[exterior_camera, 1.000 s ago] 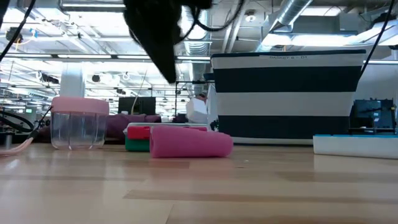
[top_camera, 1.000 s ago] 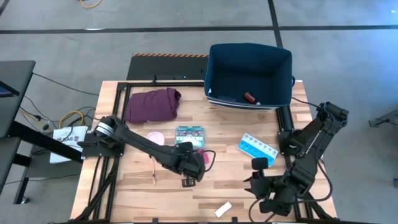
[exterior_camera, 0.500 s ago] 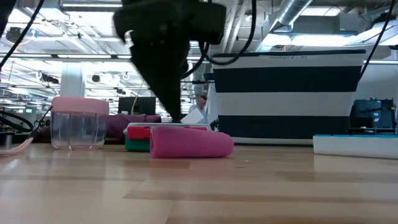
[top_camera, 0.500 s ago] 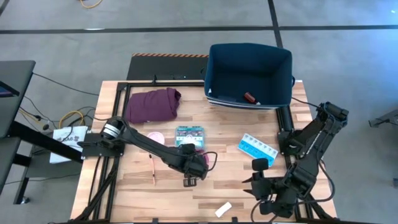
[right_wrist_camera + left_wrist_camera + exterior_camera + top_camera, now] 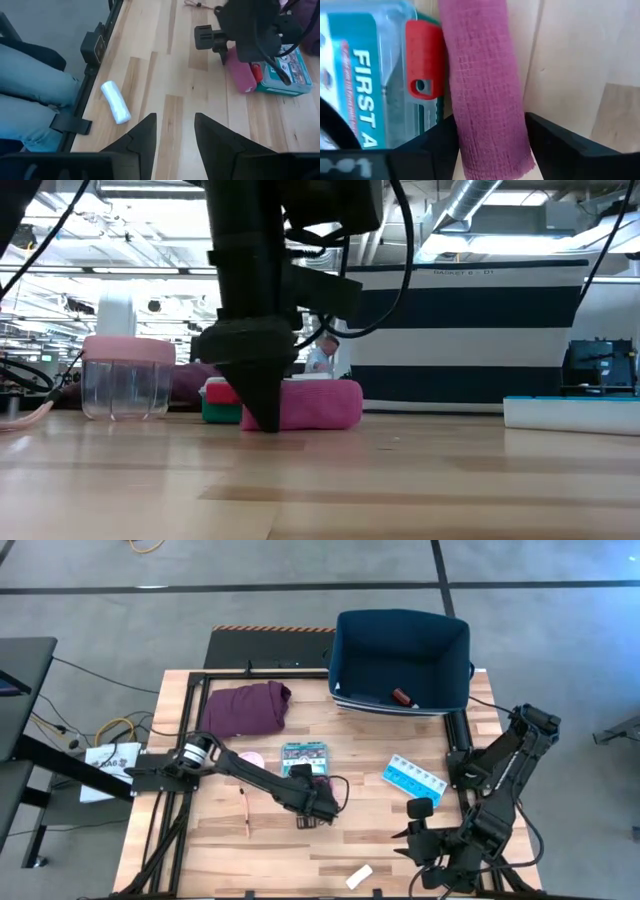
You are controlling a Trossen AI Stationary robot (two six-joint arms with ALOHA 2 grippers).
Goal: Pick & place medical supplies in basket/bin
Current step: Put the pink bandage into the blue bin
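A pink roll (image 5: 480,75) lies on the table against the teal box (image 5: 365,85), and also shows in the low view (image 5: 320,405). My left gripper (image 5: 490,120) is down at the roll's near end and open, one finger on each side; whether they touch it I cannot tell. One fingertip (image 5: 262,418) reaches the tabletop. The navy bin (image 5: 400,660) stands at the far right with a small red item (image 5: 402,696) inside. My right gripper (image 5: 175,127) hangs open over the near right, with nothing between its fingers.
A blue-white pill organizer (image 5: 414,778) lies right of centre. A white packet (image 5: 116,102) is at the near edge, a thin stick (image 5: 246,812) and a pink-lidded clear jar (image 5: 128,375) to the left, a maroon cloth (image 5: 246,708) at the far left. A person's legs (image 5: 30,85) are beside the table.
My left gripper has come down from above the pink roll to the tabletop and shifted a little toward the table's right edge. Its fingers now straddle the roll's near end.
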